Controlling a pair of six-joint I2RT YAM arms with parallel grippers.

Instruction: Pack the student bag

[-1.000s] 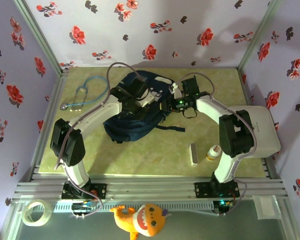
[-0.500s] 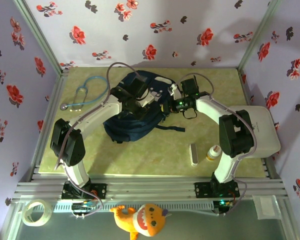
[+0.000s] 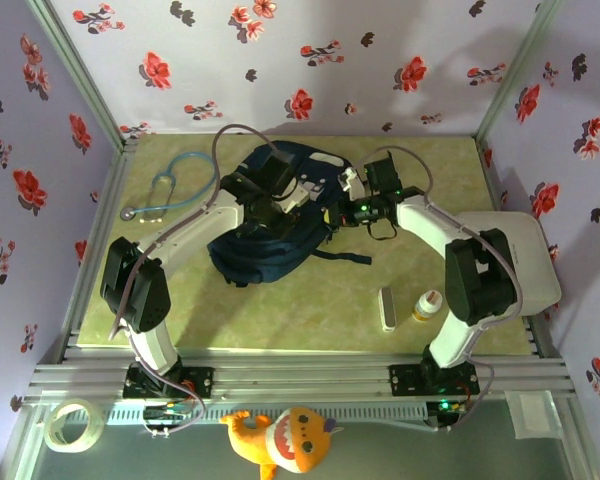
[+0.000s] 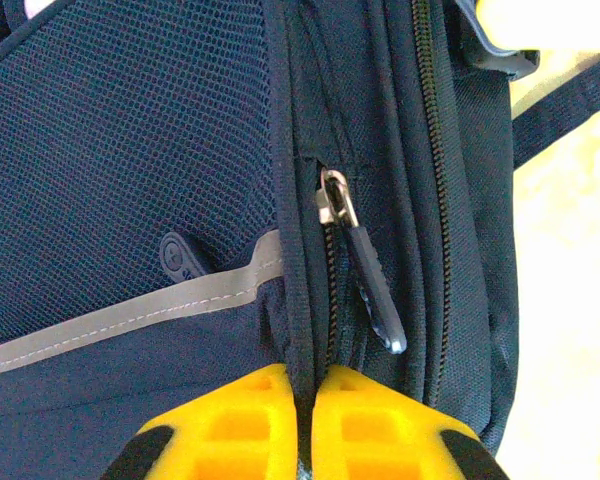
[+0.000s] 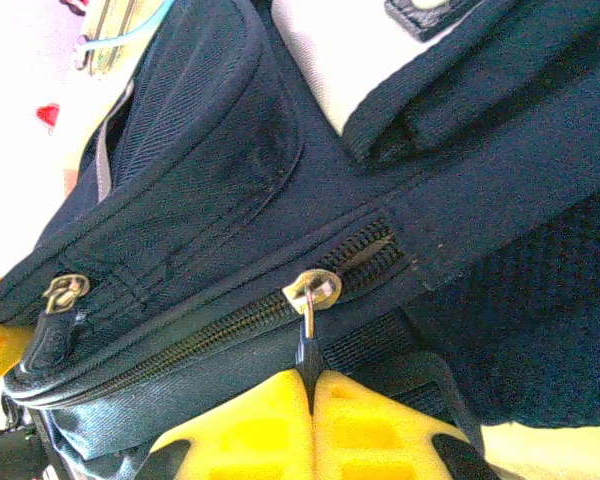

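Note:
The student bag (image 3: 263, 252), dark navy with a white patch, lies in the middle of the table. My left gripper (image 3: 288, 203) rests on its upper middle. In the left wrist view the left gripper (image 4: 308, 378) is shut, pinching a fabric seam of the bag (image 4: 130, 150) beside a loose dark zip pull (image 4: 372, 292). My right gripper (image 3: 342, 211) meets the bag's right side. In the right wrist view the right gripper (image 5: 310, 378) is shut on the dark pull tab (image 5: 307, 345) hanging from a silver slider (image 5: 313, 288) near the zip's end.
A blue stethoscope (image 3: 166, 195) lies at the back left. A white rounded case (image 3: 529, 256) sits at the right edge, with a small bottle (image 3: 427, 305) and a pale bar (image 3: 387, 308) in front. A tape roll (image 3: 70, 425) and a plush toy (image 3: 281, 441) lie below the table.
My right gripper has closed onto the zip pull tab, and the right arm's elbow has shifted slightly right. The left arm and the bag have stayed put.

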